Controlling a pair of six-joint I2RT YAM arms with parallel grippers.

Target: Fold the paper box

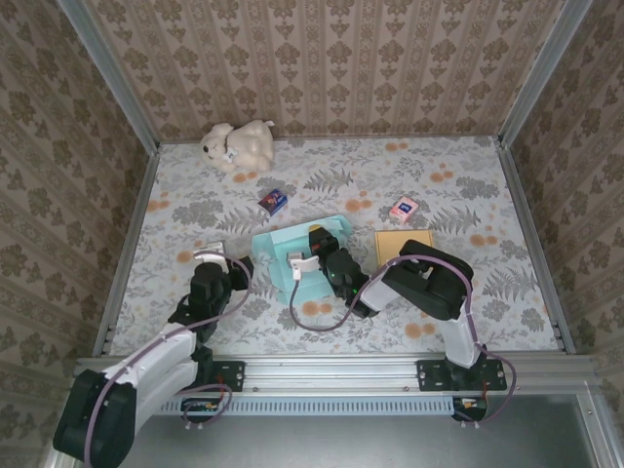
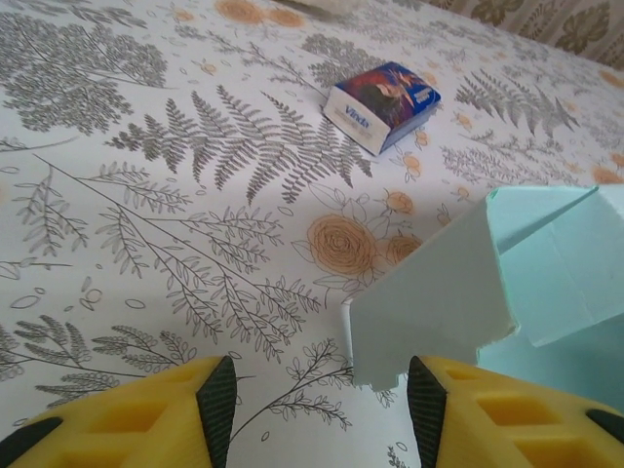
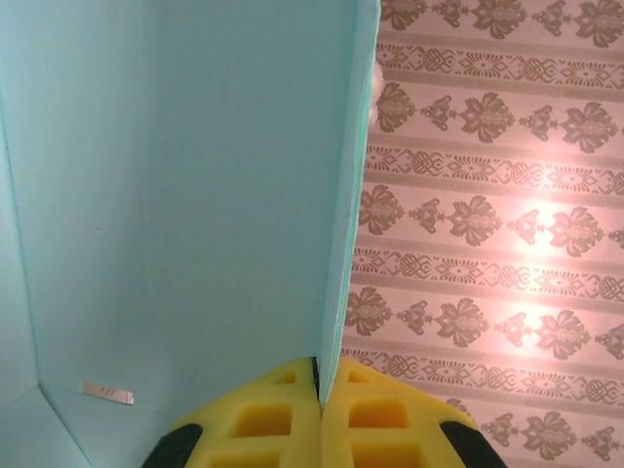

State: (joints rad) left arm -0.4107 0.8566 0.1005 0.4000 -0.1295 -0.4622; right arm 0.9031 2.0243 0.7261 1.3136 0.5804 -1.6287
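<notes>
The pale turquoise paper box (image 1: 292,255) lies half-formed at the table's middle. My right gripper (image 1: 320,244) reaches into it from the right and is shut on one upright wall; in the right wrist view that thin wall (image 3: 343,244) runs edge-on into the closed yellow fingers (image 3: 283,419). My left gripper (image 1: 224,265) is held above the table just left of the box, open. In the left wrist view a raised box flap (image 2: 439,302) with a toothed edge hangs just ahead of the gap (image 2: 317,402) between the jaws, touching neither finger.
A plush toy (image 1: 237,144) lies at the back left. A small blue card box (image 1: 274,201) (image 2: 382,103) sits behind the paper box, a pink one (image 1: 404,207) to the right, and a tan square pad (image 1: 395,244) beside the right arm.
</notes>
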